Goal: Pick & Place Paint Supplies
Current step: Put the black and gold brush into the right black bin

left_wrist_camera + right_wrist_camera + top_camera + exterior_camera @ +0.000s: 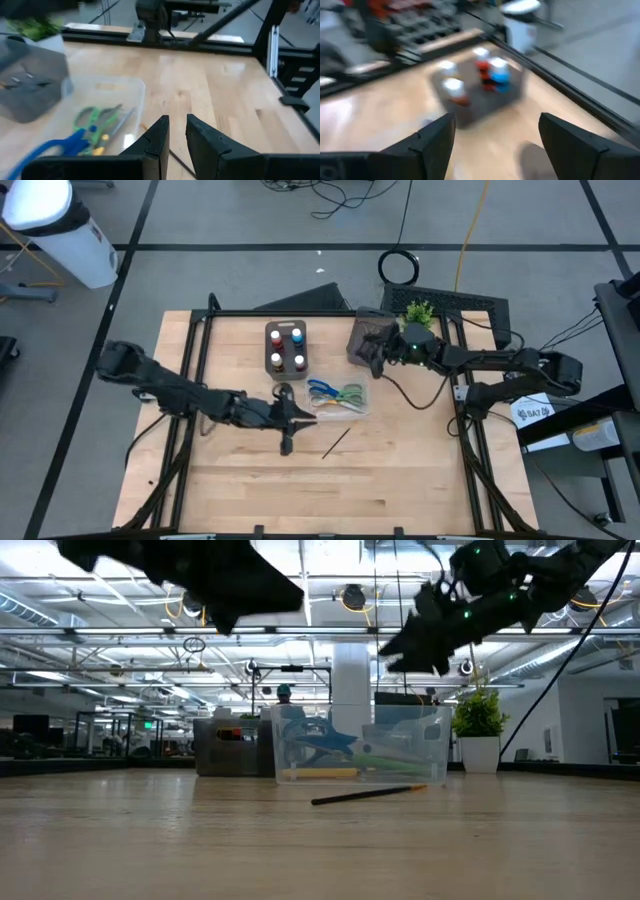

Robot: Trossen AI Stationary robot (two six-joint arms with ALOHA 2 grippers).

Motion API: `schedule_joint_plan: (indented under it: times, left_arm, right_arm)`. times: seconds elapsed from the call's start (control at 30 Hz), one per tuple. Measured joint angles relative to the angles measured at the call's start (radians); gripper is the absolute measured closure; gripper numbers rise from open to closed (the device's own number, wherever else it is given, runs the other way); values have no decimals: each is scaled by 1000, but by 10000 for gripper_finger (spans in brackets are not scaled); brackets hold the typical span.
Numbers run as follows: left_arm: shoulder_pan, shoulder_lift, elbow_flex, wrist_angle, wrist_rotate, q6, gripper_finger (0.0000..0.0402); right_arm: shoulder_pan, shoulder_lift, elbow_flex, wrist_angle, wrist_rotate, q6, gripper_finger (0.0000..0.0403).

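Two grippers are over the table: the left gripper (pixel 306 416) hangs empty just beside the near edge of the clear box (pixel 338 399), its fingers (pixel 156 137) close together with only a narrow gap, while the right gripper (pixel 372 352) is raised over the dark tray (pixel 372 337) at the back, its fingers (pixel 435 137) spread wide and holding nothing. Blue scissors (pixel 321 389) and green scissors (pixel 350 394) lie inside the box, and a thin brush (pixel 336 443) lies loose on the wood nearer the front. Four small paint bottles (pixel 286 348) stand in the grey tray (pixel 286 331) just behind the box, and a potted plant (pixel 418 311) sits at the back edge.
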Motion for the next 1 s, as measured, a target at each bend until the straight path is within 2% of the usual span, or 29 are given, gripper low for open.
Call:
schedule_joint_plan:
  times: [0.17, 0.33, 0.53, 0.73, 0.83, 1.0]
  left_arm:
    - [-17, 196, 66, 61, 0, -4, 320]
    - [-37, 377, 180, 39, 8, 11, 283]
    - [-42, 528, 321, -93, 84, 33, 239]
    - [-33, 625, 408, -206, 43, 26, 233]
    - [-27, 643, 431, -225, 22, 18, 240]
    - [-17, 643, 430, -249, 22, -31, 256]
  right_arm:
    - [111, -70, 0, 11, -30, -74, 135]
    - [289, -137, 0, 16, -13, -167, 145]
    - [557, -128, 0, -3, 169, -236, 149]
    - [764, -66, 0, 3, 391, -278, 149]
    - [822, -42, 0, 38, 441, -291, 149]
    - [855, -37, 0, 75, 443, -291, 149]
